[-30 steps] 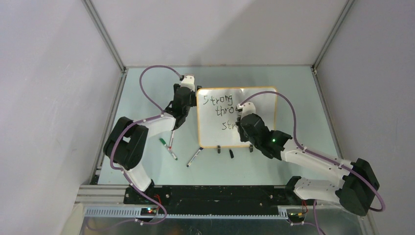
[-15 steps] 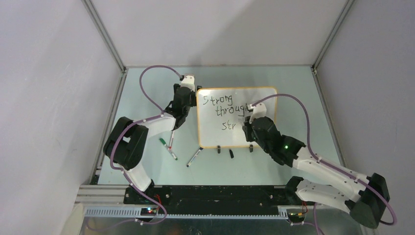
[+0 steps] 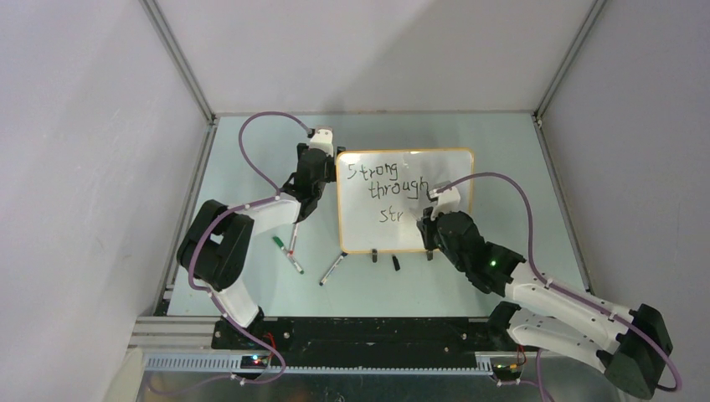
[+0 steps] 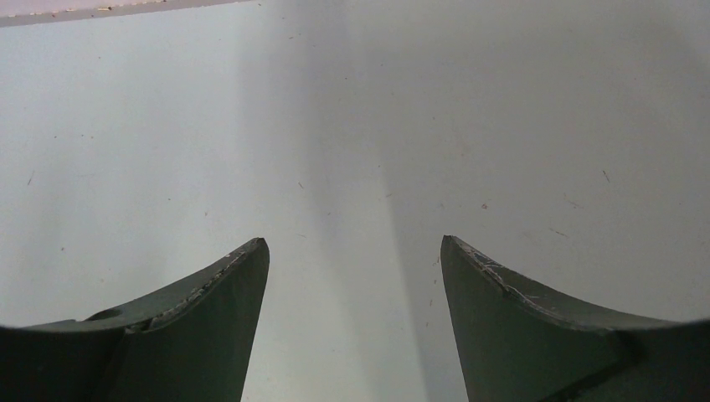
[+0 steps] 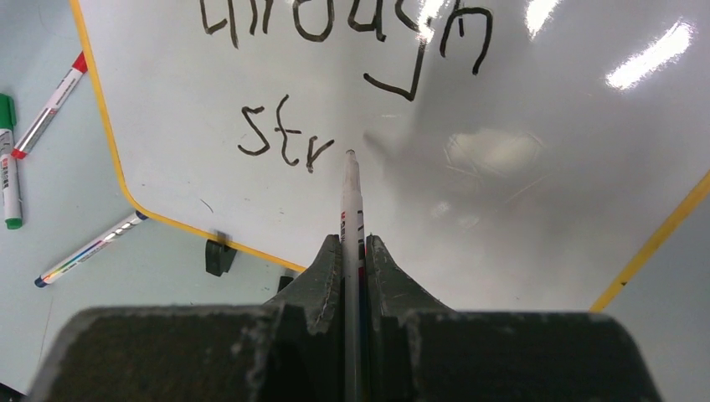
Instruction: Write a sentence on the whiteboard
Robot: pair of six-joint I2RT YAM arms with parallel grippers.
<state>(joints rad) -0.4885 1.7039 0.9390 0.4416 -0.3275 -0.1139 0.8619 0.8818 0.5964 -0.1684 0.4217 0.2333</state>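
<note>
Right pincer: clamped tight on a slim white marker with a black tip, which juts straight ahead of its fingers.
Change: within the last second this pincer has moved mainly to the right; "through", partly hidden under it before, now reads whole.
Whiteboard: the glossy white rectangular whiteboard with an orange-yellow rim lies below and ahead of the right pincer.
Sentence: the thin black handwritten sentence reads "Strong", "through", "str"; the third line has gained no letters.
Marker tip: just right of the "r"; contact with the board cannot be told.
Meaning: word two looks finished, and the marker seems placed to continue "str".
Left pincer: spread wide, empty, over the bare pale green table; the whiteboard's far corner sits just to its right.
</note>
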